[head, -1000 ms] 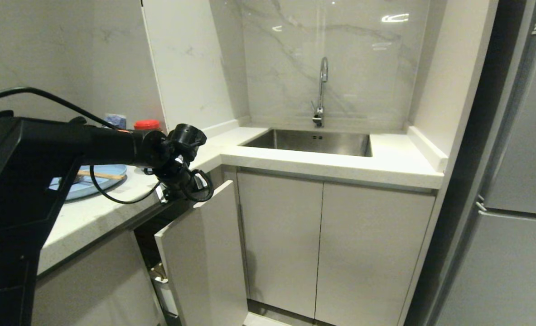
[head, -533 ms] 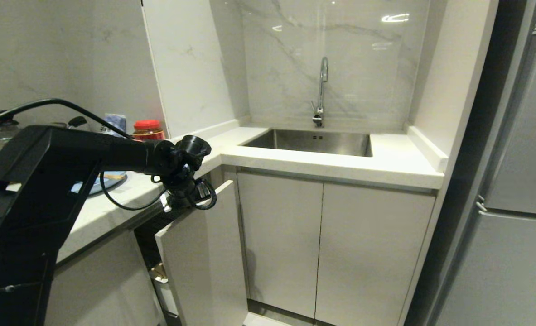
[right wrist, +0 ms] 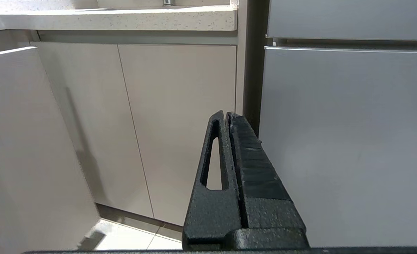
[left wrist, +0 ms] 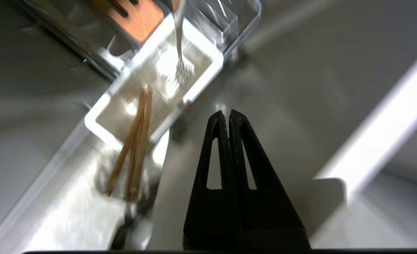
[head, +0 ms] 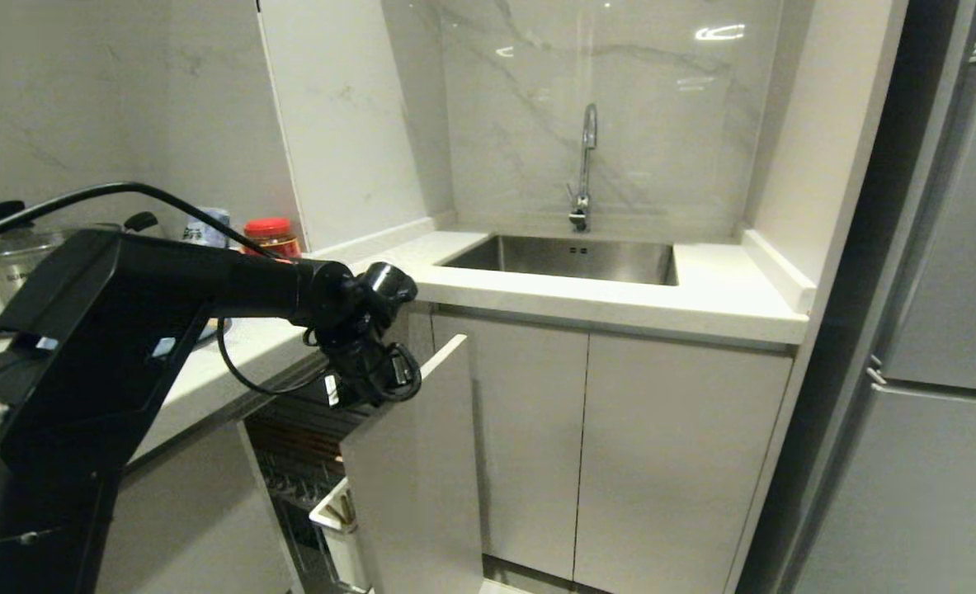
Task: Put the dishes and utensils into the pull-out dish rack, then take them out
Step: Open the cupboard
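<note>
- The left tool has its two black fingers pressed together with nothing between them; it hangs at the top inner edge of the white front panel of the pull-out dish rack.
- The rack stands partly drawn out from under the surface, its chrome wires showing in the dark gap behind the panel.
- Just beside the left tool's tips, on the rack side, sits the white utensil box.
- The chopsticks lean out of the box's nearer compartment; the fork stands in the farther one.
- An orange-brown wooden bar lies beyond the box.
- Behind the left arm, a steel pot and a red-lidded jar rest on the surface.
- The right tool, fingers pressed together and empty, points at closed cabinet doors beside a grey fridge.
</note>
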Tool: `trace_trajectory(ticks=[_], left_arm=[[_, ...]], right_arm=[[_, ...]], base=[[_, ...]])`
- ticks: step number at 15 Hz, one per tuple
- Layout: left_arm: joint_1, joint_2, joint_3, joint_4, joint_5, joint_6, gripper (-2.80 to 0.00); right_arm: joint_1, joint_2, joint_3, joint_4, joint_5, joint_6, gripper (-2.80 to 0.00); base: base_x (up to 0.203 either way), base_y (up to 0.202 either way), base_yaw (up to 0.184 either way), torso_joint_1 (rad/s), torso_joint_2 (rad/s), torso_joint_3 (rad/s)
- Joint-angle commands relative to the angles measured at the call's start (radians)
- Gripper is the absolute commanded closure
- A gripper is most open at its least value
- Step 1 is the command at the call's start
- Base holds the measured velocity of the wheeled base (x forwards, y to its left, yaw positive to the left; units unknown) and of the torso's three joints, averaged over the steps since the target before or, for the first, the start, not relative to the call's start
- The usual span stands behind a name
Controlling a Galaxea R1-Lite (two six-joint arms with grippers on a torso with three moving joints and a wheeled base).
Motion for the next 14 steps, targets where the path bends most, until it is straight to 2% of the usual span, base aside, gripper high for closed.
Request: trace_trajectory(ticks=[1,3,7,10,14], left_arm=[[-0.029,-0.026,0.008,0.013,-0.047,-0.017,0.00],[-0.059,-0.054,0.028,0.014,-0.098,-0.022,0.00],[-0.104,-0.112,0.079,0.014,-0.313,-0.024,0.00],[-0.151,-0.128,0.116,0.014,-0.435,-0.024,0.00],[-0.206,-0.131,0.156,0.010,-0.513,-0.024,0.00]], right_arm=[[0.000,-0.001,0.026,-0.001,0.000,0.000,0.00],[0.000,-0.001,0.026,-0.002,0.000,0.000,0.00],[0.000,-0.001,0.026,-0.002,0.000,0.000,0.00],[0.000,-0.001,0.026,-0.002,0.000,0.000,0.00],[0.000,-0.001,0.026,0.000,0.000,0.000,0.00]], base=[[0.000,0.000,0.000,0.000,0.00,0.000],[0.000,0.000,0.000,0.000,0.00,0.000],[0.000,0.000,0.000,0.000,0.00,0.000],[0.000,0.000,0.000,0.000,0.00,0.000],[0.000,0.000,0.000,0.000,0.00,0.000]])
